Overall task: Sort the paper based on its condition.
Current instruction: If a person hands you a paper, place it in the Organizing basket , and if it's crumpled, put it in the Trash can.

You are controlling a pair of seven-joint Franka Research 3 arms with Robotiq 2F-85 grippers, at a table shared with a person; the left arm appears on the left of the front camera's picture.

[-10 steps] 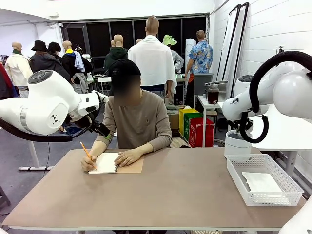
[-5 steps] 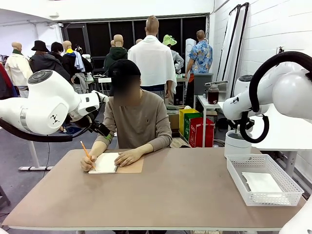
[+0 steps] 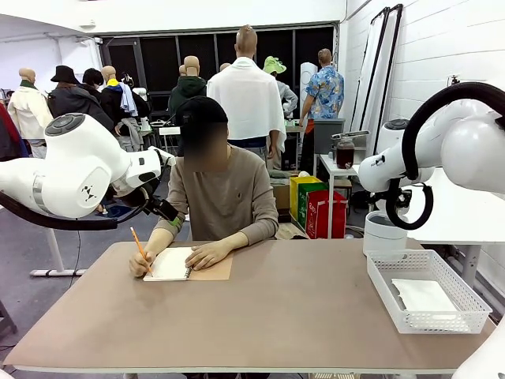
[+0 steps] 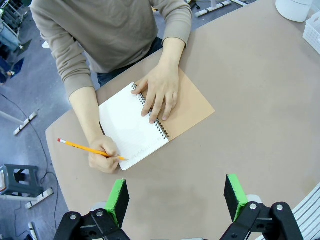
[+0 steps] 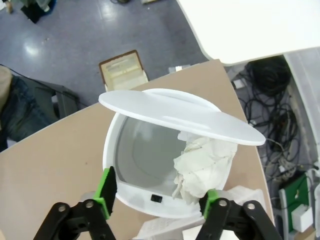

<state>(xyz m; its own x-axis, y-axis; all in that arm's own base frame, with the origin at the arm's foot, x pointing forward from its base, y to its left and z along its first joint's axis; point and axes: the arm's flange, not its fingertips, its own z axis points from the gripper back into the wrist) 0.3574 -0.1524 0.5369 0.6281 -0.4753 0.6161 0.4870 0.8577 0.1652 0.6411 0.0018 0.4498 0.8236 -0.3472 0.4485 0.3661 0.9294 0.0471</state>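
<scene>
The flat sheet of paper in the basket at the lower right of the front view looks thin, light and limp, and is likely best pinched at a free edge. A crumpled wad sits in the bin at the centre of the right wrist view, partly hidden by its lid. The left gripper and right gripper both hang spread wide, empty. Writing on the notebook is too faint to read.

Bright, even overhead light; soft shadows under the person's hands; wrist views bend at their edges; all frames sharp
</scene>
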